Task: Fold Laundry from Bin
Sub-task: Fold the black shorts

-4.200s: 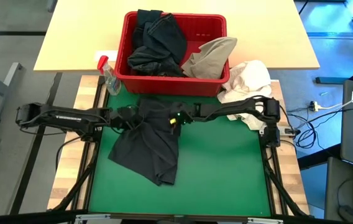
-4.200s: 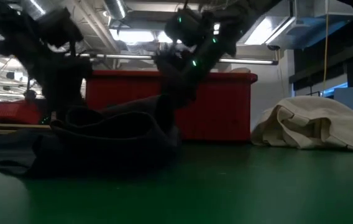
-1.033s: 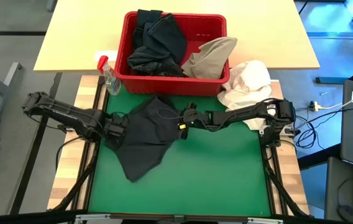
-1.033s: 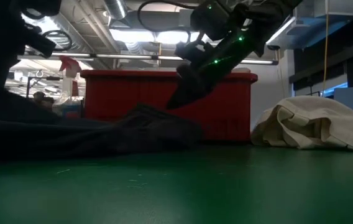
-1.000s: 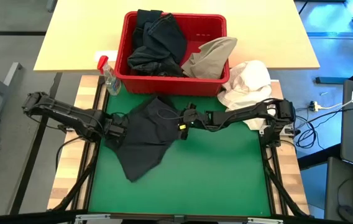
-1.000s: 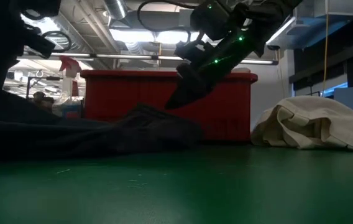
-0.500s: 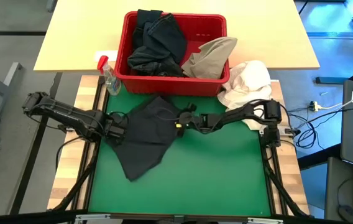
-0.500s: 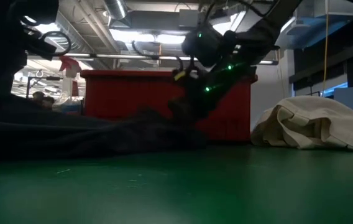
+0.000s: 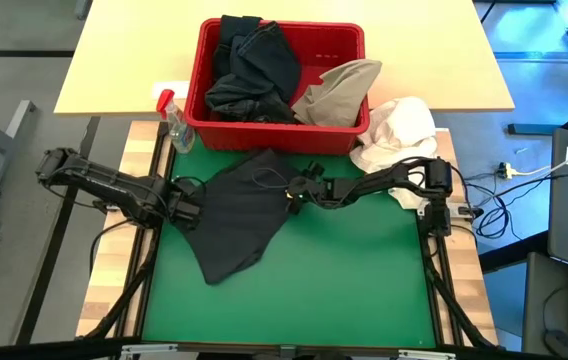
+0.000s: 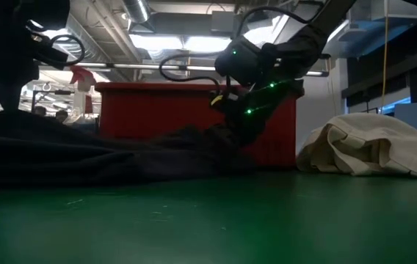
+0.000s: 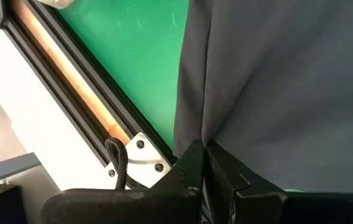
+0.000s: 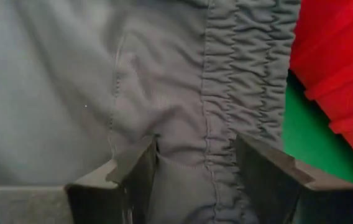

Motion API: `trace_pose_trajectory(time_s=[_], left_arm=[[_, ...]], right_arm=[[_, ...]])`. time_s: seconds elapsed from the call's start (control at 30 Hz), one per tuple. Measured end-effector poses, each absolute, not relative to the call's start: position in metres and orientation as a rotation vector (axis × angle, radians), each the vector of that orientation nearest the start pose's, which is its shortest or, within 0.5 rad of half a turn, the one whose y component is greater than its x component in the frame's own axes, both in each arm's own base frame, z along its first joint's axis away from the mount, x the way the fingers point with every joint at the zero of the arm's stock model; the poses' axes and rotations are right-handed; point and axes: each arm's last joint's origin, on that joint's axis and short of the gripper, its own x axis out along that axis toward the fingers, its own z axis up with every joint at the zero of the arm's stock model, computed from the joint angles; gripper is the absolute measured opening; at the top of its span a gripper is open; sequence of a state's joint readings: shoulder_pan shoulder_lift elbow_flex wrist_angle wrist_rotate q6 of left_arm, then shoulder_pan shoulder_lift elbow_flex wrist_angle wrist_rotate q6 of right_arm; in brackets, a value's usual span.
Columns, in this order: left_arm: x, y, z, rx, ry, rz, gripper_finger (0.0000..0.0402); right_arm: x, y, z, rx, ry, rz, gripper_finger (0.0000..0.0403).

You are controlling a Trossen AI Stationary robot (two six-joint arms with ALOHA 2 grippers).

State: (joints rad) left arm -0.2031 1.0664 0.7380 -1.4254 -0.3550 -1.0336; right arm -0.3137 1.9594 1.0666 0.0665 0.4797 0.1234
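- Dark charcoal fabric, one garment (image 9: 236, 215) from the laundry, lies spread on the green mat (image 9: 364, 290) just in front of the bin (image 9: 349, 45); it is out of the basket but not yet folded, so the task looks to be at an early stage.
- The left gripper (image 9: 186, 208) is clenched on the garment's left edge, and the left wrist view shows the cloth pinched between its closed fingers (image 11: 192, 165) near the mat's frame.
- The right gripper (image 9: 294, 190) sits at the garment's right side near the bin, its jaws parted and pressed down over the elastic waistband (image 12: 226, 106); the cloth runs between the fingers (image 12: 133, 168), which have not closed on it.
- The likely step in hand is flattening or stretching the piece between the two arms before any fold is made.
- The red bin holds more laundry: a heap of black garments (image 9: 254, 70) on its left side and a khaki-beige garment (image 9: 339, 90) draped over the front right rim.
- All of these remain to be taken out and folded.
- A white cloth bundle (image 9: 399, 130) rests beside the bin's right corner, and a small spray bottle (image 9: 176, 125) stands at its left corner.
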Motion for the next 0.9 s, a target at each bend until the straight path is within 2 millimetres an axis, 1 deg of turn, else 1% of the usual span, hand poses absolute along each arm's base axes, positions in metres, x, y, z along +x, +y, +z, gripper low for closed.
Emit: trace_pose_trajectory(time_s=[0.07,0.13,0.27,0.33,0.4,0.43,0.5,0.57,0.63,0.7,0.77,0.83,0.9], left_arm=[[0.126,-0.016,0.219,-0.293,1.407,0.905,0.0003],[0.127,-0.016,0.219,-0.302,1.411,0.889,0.0015],[0.129,-0.016,0.223,-0.304,1.407,0.873,0.0061],[0.128,-0.014,0.231,-0.289,1.442,0.86,0.0087],[0.123,-0.01,0.242,-0.251,1.514,0.863,0.0108],[0.123,-0.009,0.248,-0.25,1.52,0.865,0.0117],[0.128,-0.01,0.26,-0.277,1.458,0.801,0.0129],[0.133,-0.011,0.273,-0.324,1.327,0.735,0.0137],[0.145,-0.015,0.277,-0.357,1.167,0.652,0.014],[0.158,-0.018,0.271,-0.355,1.043,0.586,0.0141],[0.169,-0.021,0.258,-0.359,0.967,0.529,0.014],[0.18,-0.024,0.237,-0.393,0.916,0.457,0.0137],[0.187,-0.027,0.21,-0.432,0.92,0.386,0.0133]], right_arm=[[0.362,-0.132,0.127,0.04,0.791,-0.798,0.0223],[0.362,-0.132,0.128,0.04,0.791,-0.798,0.0223],[0.362,-0.132,0.128,0.041,0.79,-0.798,0.0223],[0.362,-0.132,0.128,0.039,0.791,-0.797,0.0223],[0.362,-0.132,0.128,0.017,0.802,-0.787,0.0223],[0.362,-0.132,0.129,0.006,0.809,-0.782,0.0223],[0.361,-0.132,0.133,-0.003,0.806,-0.778,0.0223],[0.36,-0.13,0.142,-0.002,0.785,-0.777,0.0223],[0.361,-0.126,0.155,0.009,0.742,-0.744,0.0223],[0.365,-0.12,0.165,0.033,0.683,-0.67,0.0223],[0.372,-0.111,0.171,0.07,0.624,-0.541,0.0223],[0.379,-0.101,0.169,0.094,0.581,-0.419,0.0223],[0.385,-0.094,0.16,0.094,0.583,-0.362,0.0223]])
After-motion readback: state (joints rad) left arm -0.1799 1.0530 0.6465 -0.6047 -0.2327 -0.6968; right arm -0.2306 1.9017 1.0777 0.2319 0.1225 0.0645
